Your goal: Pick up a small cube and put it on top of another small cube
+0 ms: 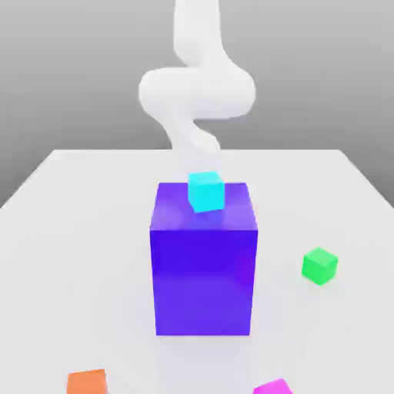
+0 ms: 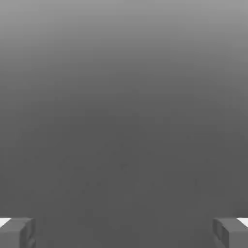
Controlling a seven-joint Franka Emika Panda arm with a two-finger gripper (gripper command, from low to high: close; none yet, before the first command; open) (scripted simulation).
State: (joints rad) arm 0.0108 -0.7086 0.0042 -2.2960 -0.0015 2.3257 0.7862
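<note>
Gripper: I have the two fingers of the gripper [image 2: 124, 232] standing wide apart, with nothing between them.
Arm: my white robot arm [image 1: 197, 92] stands behind the big purple-blue block [image 1: 204, 281] in the exterior view.
Pink cube: the small bright magenta-pink cube [image 1: 273, 387] is near the camera, cut off by the bottom edge of the exterior view, toward its right; I see its upper part, apart from the block.
Pink cube's feel: I'd guess light and stiff, like hard plastic, not fragile; its smooth faces may slip or twist under an uneven grip.
Pink cube's hold: I'd take two opposite side faces, square on, at mid-height, leaving top and underside free for stacking.
Cyan cube: a small cyan cube [image 1: 205, 192] appears to sit on the block's top.
Other cubes: a small green cube [image 1: 319, 266] is on the white table [image 1: 85, 254] at the exterior view's right, a small orange cube [image 1: 87, 382] at its lower left.
Next: I judge the pick isn't begun; I'd line up above the pink cube, keeping clear of the block.
</note>
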